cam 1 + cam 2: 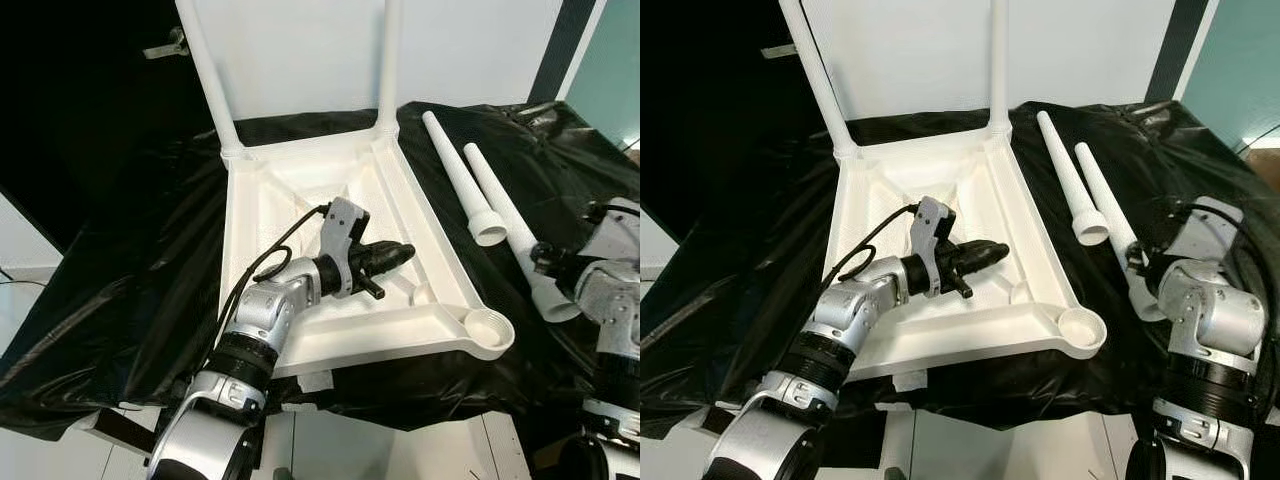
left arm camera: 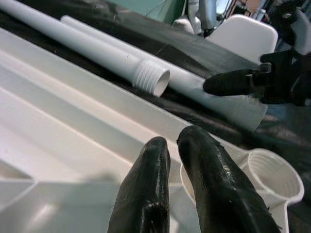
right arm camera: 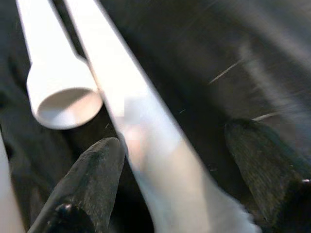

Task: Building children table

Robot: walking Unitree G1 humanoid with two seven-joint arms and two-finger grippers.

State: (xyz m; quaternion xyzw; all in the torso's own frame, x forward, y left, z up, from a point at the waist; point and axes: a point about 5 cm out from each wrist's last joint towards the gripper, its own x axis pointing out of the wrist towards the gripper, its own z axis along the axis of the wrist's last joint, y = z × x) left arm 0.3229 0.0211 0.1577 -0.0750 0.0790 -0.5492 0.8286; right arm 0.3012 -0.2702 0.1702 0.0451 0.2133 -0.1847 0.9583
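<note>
Table top [image 1: 300, 200]: white plastic, upside down on black sheet [image 1: 130, 270], two legs already standing at far corners, near-right socket [image 1: 488, 330] empty. I read inversion as giving access to sockets.

Two loose legs [image 1: 455, 170] lie side by side right of top, threaded ends toward me.

My right gripper [image 3: 170, 160] spread, fingers straddling nearer leg [image 3: 131, 126], not pinching.

My left gripper [image 1: 395, 255] pressed together, empty, hovering over underside.

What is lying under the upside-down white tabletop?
The tabletop lies on a black plastic sheet that spreads out on all sides. What supports the sheet beneath the tabletop is covered.
</note>
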